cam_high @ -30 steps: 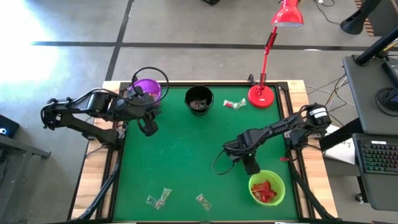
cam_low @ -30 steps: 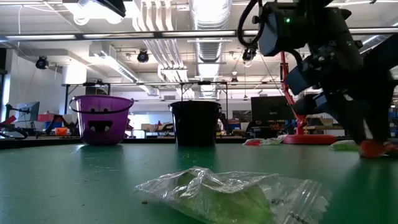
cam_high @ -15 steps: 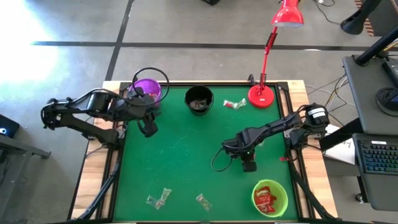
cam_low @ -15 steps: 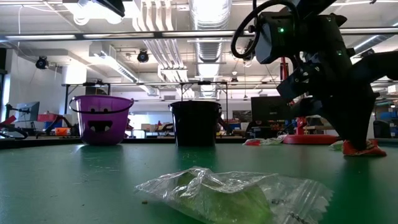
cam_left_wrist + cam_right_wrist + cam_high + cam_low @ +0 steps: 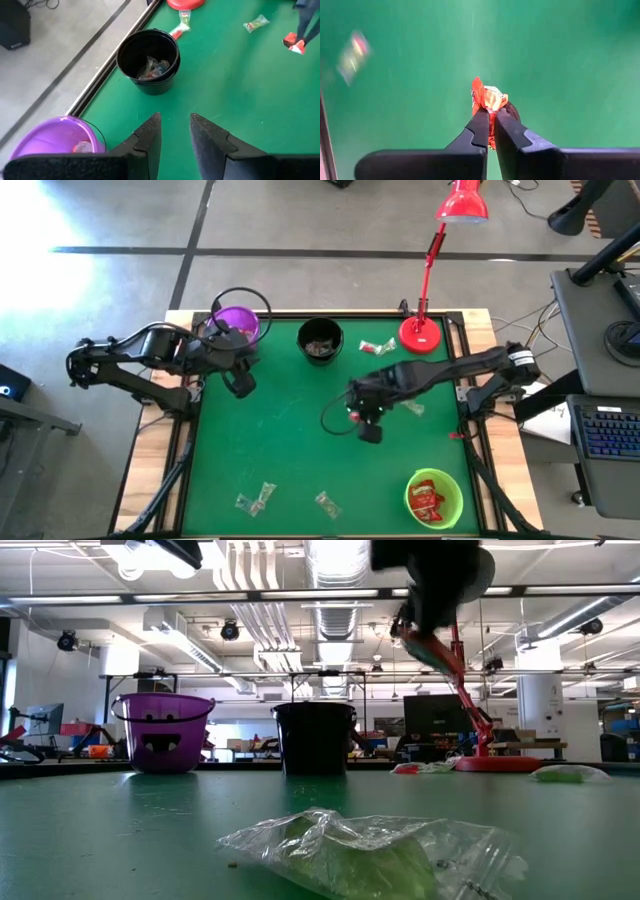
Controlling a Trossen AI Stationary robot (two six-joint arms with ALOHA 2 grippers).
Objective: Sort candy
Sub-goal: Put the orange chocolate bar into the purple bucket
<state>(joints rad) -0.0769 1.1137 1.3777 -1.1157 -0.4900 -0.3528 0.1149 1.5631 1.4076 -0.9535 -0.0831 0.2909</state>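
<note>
My right gripper [image 5: 362, 418] hangs over the middle of the green table and is shut on a red-orange wrapped candy [image 5: 487, 101], which also shows in the left wrist view [image 5: 294, 42]. My left gripper [image 5: 240, 385] waits open beside the purple bowl [image 5: 238, 323]. Loose candy lies flat on the table: clear-wrapped pieces near the near edge [image 5: 255, 500] [image 5: 327, 503], a greenish one [image 5: 413, 408] under the right arm, and some by the lamp base [image 5: 377, 347]. The black bowl [image 5: 320, 340] and the green bowl [image 5: 433, 498] hold candy. My right gripper pinches the red-orange candy's wrapper [image 5: 485, 107] between its two fingertips [image 5: 481, 125], coming from above and pointing down. The candy is lifted clear of the table and sticks out past the finger ends.
A red desk lamp stands on its base [image 5: 420, 335] at the far right corner, its arm reaching beyond the table. The three bowls stand along the far edge and the near right corner. A large clear wrapper [image 5: 370, 850] lies close in the low view.
My right gripper has moved from beside the green bowl toward the table's middle, left and farther away, and has risen, carrying the red candy up off table height. The green bowl has shifted slightly toward the near edge. The greenish candy under the right arm has come into sight.
</note>
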